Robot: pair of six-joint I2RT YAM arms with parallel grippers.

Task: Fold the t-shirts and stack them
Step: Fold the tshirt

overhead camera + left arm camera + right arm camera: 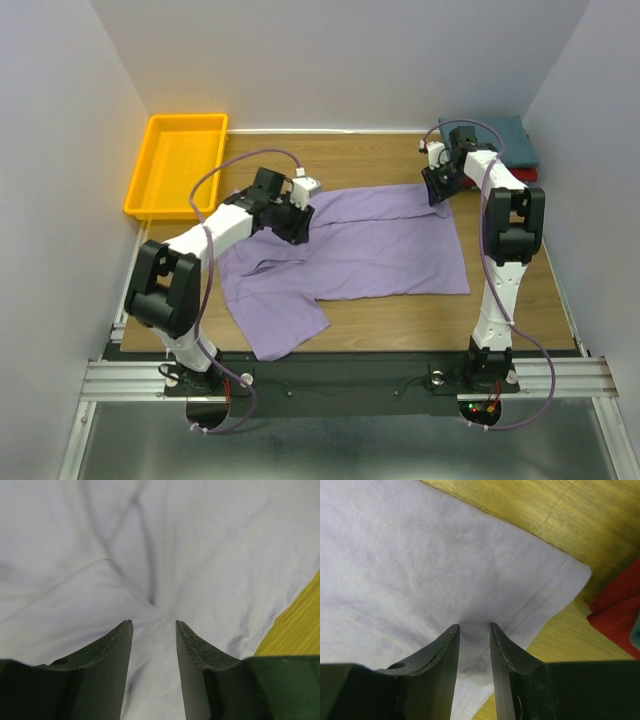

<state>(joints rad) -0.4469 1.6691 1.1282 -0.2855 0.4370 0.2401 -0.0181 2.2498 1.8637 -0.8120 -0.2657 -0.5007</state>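
Note:
The lavender t-shirt (380, 245) lies spread on the wooden table (400, 325), one sleeve (275, 320) hanging toward the near edge. My left gripper (297, 222) hovers over its upper left part, open. In the left wrist view the gripper (154, 622) has wrinkled cloth (200, 555) lying flat under the gap. My right gripper (438, 190) is at the shirt's far right corner. In the right wrist view the gripper (474, 625) is part open over a puckered fold of the cloth (410, 555) beside the stitched hem. A folded teal t-shirt (505, 135) lies on a red one (528, 174) at the back right.
A yellow-orange tray (175, 165) stands at the back left, close to my left arm. White walls enclose the table on three sides. The red shirt (620, 610) lies just right of my right gripper, with a strip of bare wood (560, 630) between.

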